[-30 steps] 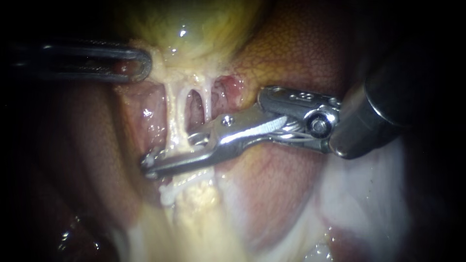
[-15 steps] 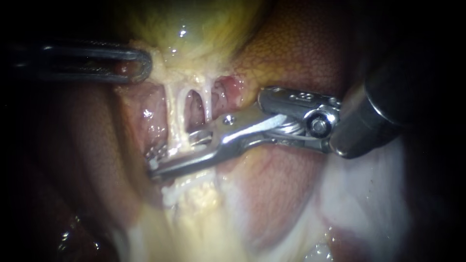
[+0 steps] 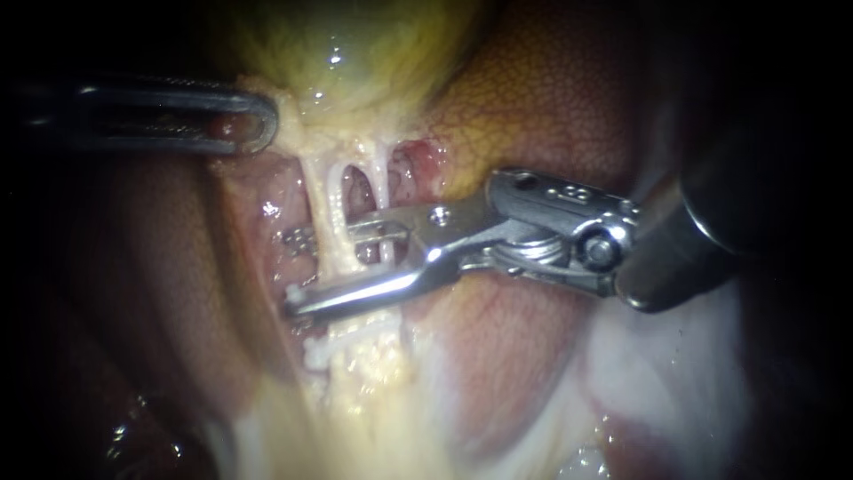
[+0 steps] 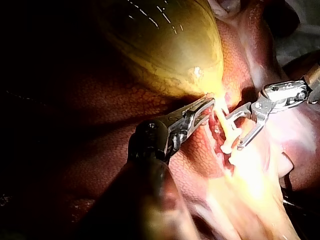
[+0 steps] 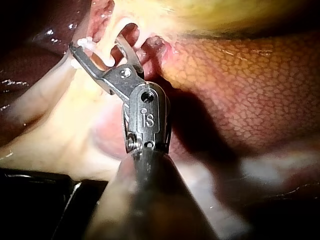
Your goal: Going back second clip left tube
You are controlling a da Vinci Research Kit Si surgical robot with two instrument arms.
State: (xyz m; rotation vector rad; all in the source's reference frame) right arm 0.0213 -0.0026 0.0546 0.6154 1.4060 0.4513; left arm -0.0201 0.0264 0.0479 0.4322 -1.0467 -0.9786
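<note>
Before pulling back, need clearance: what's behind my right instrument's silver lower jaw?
Right instrument, jaws open: the thick pale left tube and a thin right tube run down behind the lower jaw, which hides that stretch. A metal glint beside the left tube is the tip of the upper jaw.

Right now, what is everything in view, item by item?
gallbladder: one, yellow-green, at the top of the endoscope view.
liver: one, mottled red-brown, right of the gallbladder.
tubes: two, pale, running down from the gallbladder; left tube, right tube.
pale tissue: cream, below the tubes.
white piece: one, on the pale tissue under the left tube; it is a clip.
left instrument: one, dark, closed on the gallbladder's lower edge.
right instrument: one, silver, open, only the left tube passing between its two halves, the right tube behind them.
</note>
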